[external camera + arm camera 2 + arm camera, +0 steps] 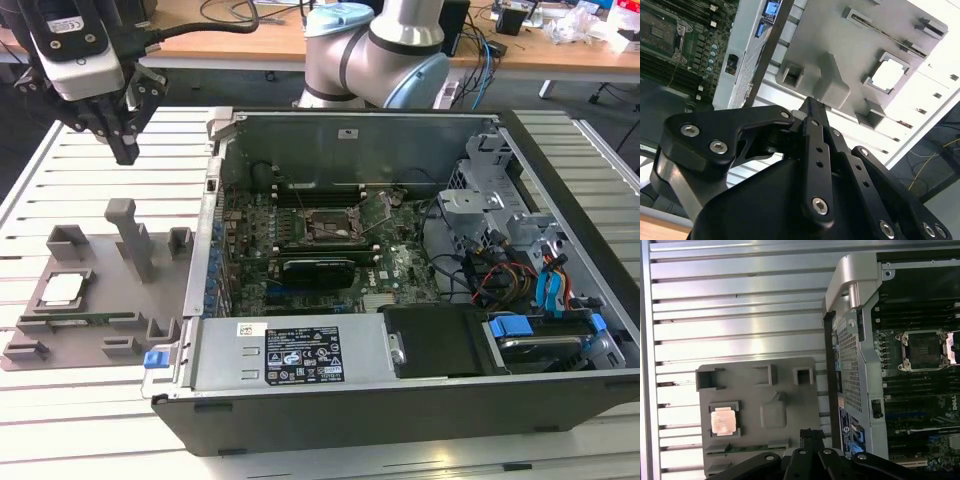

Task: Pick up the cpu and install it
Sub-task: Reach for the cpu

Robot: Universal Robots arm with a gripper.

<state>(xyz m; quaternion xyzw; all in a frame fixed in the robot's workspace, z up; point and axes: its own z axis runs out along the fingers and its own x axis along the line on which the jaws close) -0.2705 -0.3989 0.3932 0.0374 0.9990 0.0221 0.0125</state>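
End effector closed, empty, above counter | cpu below it and aside, in fixture recess, glare-bleached in second wrist view | post directly beneath it | case beside

On the case, the label sticker — print too small to read.
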